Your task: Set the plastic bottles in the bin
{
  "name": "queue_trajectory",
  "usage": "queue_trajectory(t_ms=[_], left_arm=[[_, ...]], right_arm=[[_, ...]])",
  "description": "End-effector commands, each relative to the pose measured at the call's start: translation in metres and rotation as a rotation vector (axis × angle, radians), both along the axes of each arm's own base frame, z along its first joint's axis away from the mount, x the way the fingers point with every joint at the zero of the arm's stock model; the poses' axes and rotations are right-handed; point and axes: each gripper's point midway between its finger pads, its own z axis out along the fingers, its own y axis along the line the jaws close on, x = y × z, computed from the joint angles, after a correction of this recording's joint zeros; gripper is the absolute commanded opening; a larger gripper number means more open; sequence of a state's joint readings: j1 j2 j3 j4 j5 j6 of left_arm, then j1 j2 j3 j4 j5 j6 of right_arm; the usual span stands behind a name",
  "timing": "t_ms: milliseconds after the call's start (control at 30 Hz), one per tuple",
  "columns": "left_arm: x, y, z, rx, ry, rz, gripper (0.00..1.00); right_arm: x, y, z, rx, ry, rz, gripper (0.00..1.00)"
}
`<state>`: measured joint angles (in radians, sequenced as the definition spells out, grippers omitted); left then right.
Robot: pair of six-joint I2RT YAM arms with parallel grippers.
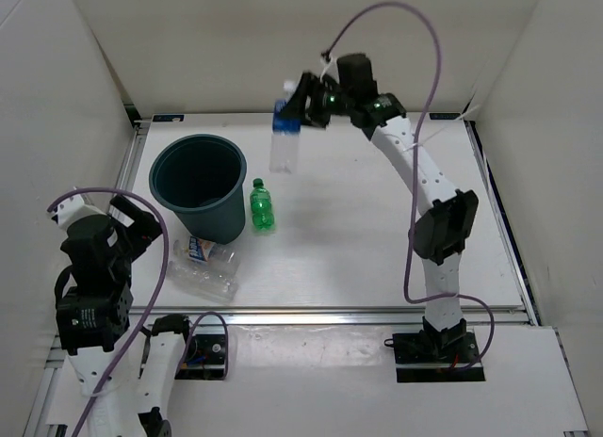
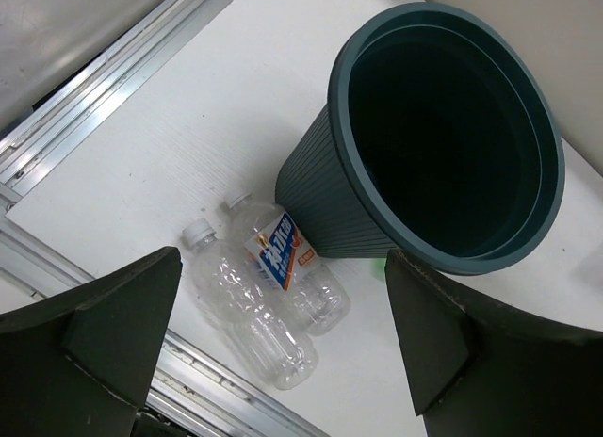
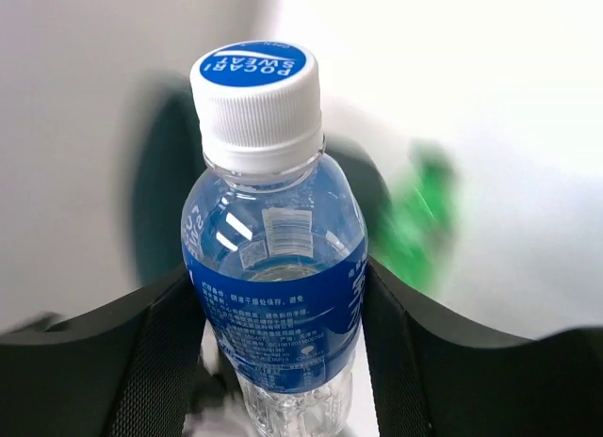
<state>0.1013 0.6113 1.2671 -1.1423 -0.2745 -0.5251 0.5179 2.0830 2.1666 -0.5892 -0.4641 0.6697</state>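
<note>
Four bottles, one bin; blue-label bottle tight in right pincer, left pincer agape.

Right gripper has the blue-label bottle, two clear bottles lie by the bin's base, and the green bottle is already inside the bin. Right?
Not quite. The green bottle lies on the table beside the bin, not inside it; the top view shows this. The rest holds: the right gripper grips the blue-label bottle, and two clear bottles lie by the bin's base.
</note>
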Motion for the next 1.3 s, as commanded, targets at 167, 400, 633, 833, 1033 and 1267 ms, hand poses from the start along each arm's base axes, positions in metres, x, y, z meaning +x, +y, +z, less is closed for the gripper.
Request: queue_trajectory(t_ms=[167, 400, 633, 833, 1033, 1267], left_arm=[[0.003, -0.013, -0.006, 0.011, 0.054, -0.092, 1.0], [-0.008, -0.009, 0.007, 0.073, 0.063, -0.091, 1.0], [-0.008, -0.006, 0.026, 0.111, 0.03, -0.098, 1.0], [-0.006, -0.003, 0.019, 0.076, -0.006, -0.045, 1.0], [-0.009, 0.001, 0.013, 0.04, -0.022, 0.008, 1.0], [-0.013, 0.004, -0.004, -0.01, 0.006, 0.07, 1.0]], right_arm=[[-0.003, 0.083, 0.144, 0.286, -0.455, 0.016, 0.48], [-0.026, 0.141, 0.126, 0.292, -0.551, 0.089, 0.59], [-0.035, 0.095, 0.166, 0.233, -0.599, -0.023, 1.0], [0.001, 0.003, 0.117, 0.154, -0.382, -0.172, 1.0], [-0.012, 0.013, -0.028, 0.119, -0.012, 0.113, 1.0], [-0.023, 0.033, -0.131, 0.124, 0.233, 0.293, 1.0]])
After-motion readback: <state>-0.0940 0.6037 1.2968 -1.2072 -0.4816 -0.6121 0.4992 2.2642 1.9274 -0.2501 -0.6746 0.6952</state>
